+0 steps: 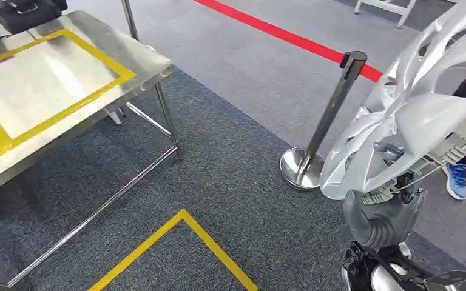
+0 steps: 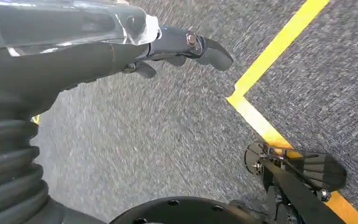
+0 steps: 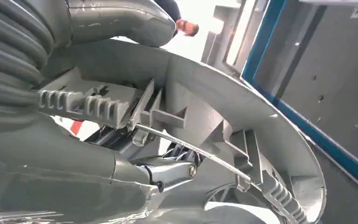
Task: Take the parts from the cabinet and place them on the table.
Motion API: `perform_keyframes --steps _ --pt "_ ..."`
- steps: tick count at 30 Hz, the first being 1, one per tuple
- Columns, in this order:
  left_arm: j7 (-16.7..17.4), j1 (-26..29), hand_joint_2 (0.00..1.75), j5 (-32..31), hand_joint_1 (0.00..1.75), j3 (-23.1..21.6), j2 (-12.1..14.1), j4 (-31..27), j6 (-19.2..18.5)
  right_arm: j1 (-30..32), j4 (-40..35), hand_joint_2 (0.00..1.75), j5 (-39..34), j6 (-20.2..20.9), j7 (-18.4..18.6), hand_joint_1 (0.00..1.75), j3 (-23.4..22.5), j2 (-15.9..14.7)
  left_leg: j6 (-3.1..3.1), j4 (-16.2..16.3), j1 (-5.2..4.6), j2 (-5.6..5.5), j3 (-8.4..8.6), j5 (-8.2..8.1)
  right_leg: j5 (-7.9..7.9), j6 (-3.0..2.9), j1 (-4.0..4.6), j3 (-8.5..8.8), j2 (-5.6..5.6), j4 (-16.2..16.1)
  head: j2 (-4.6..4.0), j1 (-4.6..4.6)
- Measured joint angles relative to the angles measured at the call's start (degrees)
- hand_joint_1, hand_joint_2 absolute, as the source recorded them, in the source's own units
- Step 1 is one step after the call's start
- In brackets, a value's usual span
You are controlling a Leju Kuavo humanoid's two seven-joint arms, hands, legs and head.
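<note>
Carrying a silver wheel cover (image 1: 412,103) gripped in the right hand (image 1: 383,219) toward the steel tabletop (image 1: 48,85), left hand (image 2: 168,46) hanging empty with fingers apart; next, facing the tabletop and setting it down.

one wheel cover (image 1: 412,115), one table (image 1: 54,91), one stanchion (image 1: 330,118)

The empty left hand (image 2: 168,46) hangs over grey carpet (image 2: 158,140) and yellow tape (image 2: 279,46).

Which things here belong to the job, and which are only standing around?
For the job:
- silver wheel cover, held by the right hand
- steel table

Not for the job:
- barrier post
- red barrier belt
- blue shoe
</note>
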Motion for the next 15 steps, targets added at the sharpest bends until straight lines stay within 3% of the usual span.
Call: perform_keyframes --steps 1,2,3,4,6,7,8,9,10,12,13,14,15 --pt "0.0 0.0 1.75 0.0 0.0 0.0 -0.1 0.0 0.0 0.0 0.0 1.75 0.0 0.0 0.0 1.75 0.0 0.0 -0.3 0.2 0.25 -0.89 0.02 -0.13 2.83 0.2 -0.29 2.36 0.56 -5.3 0.0 0.0" --pt "0.0 0.0 1.75 0.0 0.0 0.0 -0.1 0.0 0.1 0.0 0.0 1.75 0.0 0.0 0.0 1.75 -0.2 0.0 -0.78 0.6 0.39 -1.72 -0.1 -0.36 4.76 0.63 -0.9 4.47 2.71 -10.4 0.0 0.13" --pt "0.0 -0.1 1.75 0.0 0.0 0.0 0.0 0.0 0.2 0.0 0.0 1.75 0.0 0.0 0.0 1.75 -0.3 0.0 -1.38 1.1 0.06 -2.36 -0.63 -0.51 3.73 0.71 -0.88 4.95 4.69 -11.5 0.0 0.31" --pt "0.0 -0.1 1.75 0.0 0.0 0.1 0.0 0.0 0.2 0.0 0.0 1.75 0.2 0.0 0.0 1.75 -0.4 0.1 -1.65 1.0 0.12 -2.97 -0.94 -0.33 3.96 -0.12 -0.85 4.75 3.93 -11.3 0.0 0.11" --pt "0.0 0.2 1.75 0.0 0.0 0.3 0.0 0.0 0.2 0.0 0.0 1.75 0.2 0.0 0.0 1.75 -0.4 0.1 -2.35 0.4 0.42 -3.88 -1.1 0.12 4.06 -0.9 -0.44 4.92 3.06 -11.3 0.0 0.06" --pt "0.0 0.2 1.75 0.0 0.0 0.5 0.0 0.0 0.2 -0.1 0.0 1.75 0.3 0.0 0.0 1.75 -0.5 0.2 -2.55 0.5 0.41 -4.46 -1.26 0.18 4.25 -1.31 -0.78 4.96 2.4 -11.5 0.0 0.0" --pt "0.0 0.3 1.75 0.0 0.0 0.5 0.0 0.0 0.1 -0.2 0.0 1.75 0.3 0.0 0.0 1.75 -0.5 0.2 -2.65 1.1 0.24 -2.43 -1.56 -0.31 4.38 -1.63 -0.88 5.0 1.58 -11.6 0.0 0.04" --pt "0.0 0.3 1.75 0.0 0.0 0.5 0.0 0.0 0.1 -0.2 0.0 1.75 0.3 0.0 0.0 1.75 -0.6 0.3 -2.89 3.5 -0.05 1.06 -2.88 -2.09 4.3 -2.18 -0.79 4.98 0.93 -11.6 0.0 -0.53" --pt "0.0 0.1 1.75 0.0 0.0 0.5 0.2 0.0 0.2 -0.2 0.0 1.75 0.3 0.0 0.0 1.75 -0.7 0.3 -3.05 7.6 0.01 2.67 -4.82 -4.27 4.28 -2.35 -0.66 4.88 0.35 -11.6 0.0 -0.77" --pt "0.0 0.0 1.75 0.0 0.0 0.6 0.2 0.0 0.2 -0.1 0.0 1.75 0.3 0.0 0.0 1.75 -0.9 0.3 -3.14 17.0 0.01 3.37 -9.4 -8.03 4.2 -2.48 -0.45 4.71 -1.26 -11.6 0.0 -0.77" --pt "0.0 0.0 1.75 -0.1 0.0 0.6 0.3 0.0 0.1 -0.1 0.0 1.75 0.3 0.0 0.0 1.75 -0.9 0.3 -3.11 19.2 0.01 3.36 -10.44 -8.31 4.19 -2.5 -0.39 4.71 -2.0 -11.6 0.0 -0.79" --pt "0.0 0.1 1.75 -0.1 0.0 0.7 0.3 0.0 0.1 -0.1 0.0 1.75 0.3 0.0 0.0 1.75 -0.9 0.3 -3.01 18.3 0.01 3.38 -9.95 -7.27 4.14 -2.54 -0.35 4.76 -2.77 -11.6 0.0 -0.77" --pt "0.0 0.1 1.75 -0.1 0.0 0.8 0.3 0.0 0.1 -0.1 0.0 1.75 0.3 0.0 0.0 1.75 -1.0 0.3 -2.83 14.4 -0.02 3.52 -7.89 -5.05 4.08 -2.53 -0.3 4.88 -3.49 -11.6 0.0 -0.79"
